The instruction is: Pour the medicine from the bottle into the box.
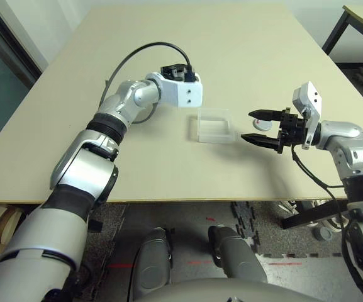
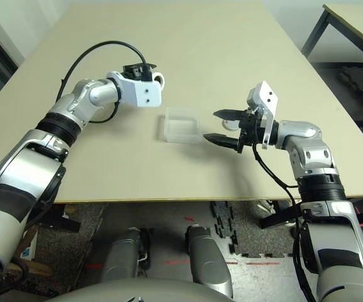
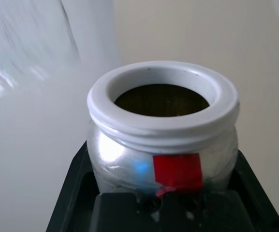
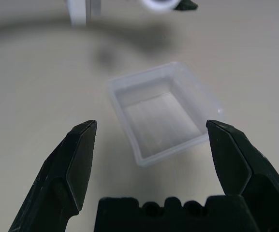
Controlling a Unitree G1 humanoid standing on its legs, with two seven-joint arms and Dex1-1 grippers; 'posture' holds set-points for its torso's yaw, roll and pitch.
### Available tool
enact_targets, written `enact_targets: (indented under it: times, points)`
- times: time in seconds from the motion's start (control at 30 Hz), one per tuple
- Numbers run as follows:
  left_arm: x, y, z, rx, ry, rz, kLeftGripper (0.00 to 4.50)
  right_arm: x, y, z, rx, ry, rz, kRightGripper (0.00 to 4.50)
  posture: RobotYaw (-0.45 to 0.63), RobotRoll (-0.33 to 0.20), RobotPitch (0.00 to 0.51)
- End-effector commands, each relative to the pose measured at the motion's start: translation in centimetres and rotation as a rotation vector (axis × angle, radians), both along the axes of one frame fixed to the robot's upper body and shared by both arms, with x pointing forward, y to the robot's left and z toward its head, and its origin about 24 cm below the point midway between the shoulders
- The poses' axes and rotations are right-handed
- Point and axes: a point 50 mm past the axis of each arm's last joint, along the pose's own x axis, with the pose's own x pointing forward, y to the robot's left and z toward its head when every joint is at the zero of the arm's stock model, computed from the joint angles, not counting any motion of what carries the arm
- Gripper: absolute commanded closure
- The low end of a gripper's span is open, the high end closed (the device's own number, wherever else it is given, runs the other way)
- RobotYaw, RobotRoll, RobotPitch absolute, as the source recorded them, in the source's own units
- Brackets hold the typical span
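Observation:
My left gripper [image 3: 161, 164] is shut on the bottle [image 3: 163, 140], a silver-grey bottle with a red patch, and hangs above the table just left of and behind the box. The bottle's white mouth is uncapped. Its inside is dark, and I cannot make out the medicine in it. The box [image 1: 214, 124], clear plastic with low walls, rests mid-table and looks empty. My right gripper [image 1: 262, 128] hovers open just right of the box, its fingers pointing at it. A flat round grey cap [image 1: 264, 124] with a red mark lies on the table behind those fingers.
The beige table [image 1: 231, 44] stretches wide behind the box. Its front edge runs close below both arms. A second table with black legs [image 1: 357, 19] stands at the back right, beyond the table's right edge.

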Motion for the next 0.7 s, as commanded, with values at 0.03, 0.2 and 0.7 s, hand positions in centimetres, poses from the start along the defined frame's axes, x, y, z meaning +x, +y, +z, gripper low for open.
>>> enact_targets:
  times: [0.03, 0.2, 0.7]
  points:
    - [-0.3, -1.4, -0.4, 0.204, -0.165, -0.169, 1.85, 0.3, 0.1, 0.1, 0.005, 0.006, -0.011, 0.00, -0.18, 0.000, 0.107]
    - [-0.2, -2.5, -0.3, 0.406, -0.311, -0.285, 1.85, 0.5, 0.2, 0.2, 0.024, 0.014, -0.018, 0.00, -0.17, 0.000, 0.105]
    - [0.5, -2.6, 0.9, 0.298, -0.211, -0.133, 1.85, 0.7, -0.1, -0.1, 0.006, 0.023, -0.029, 0.00, -0.17, 0.000, 0.105]
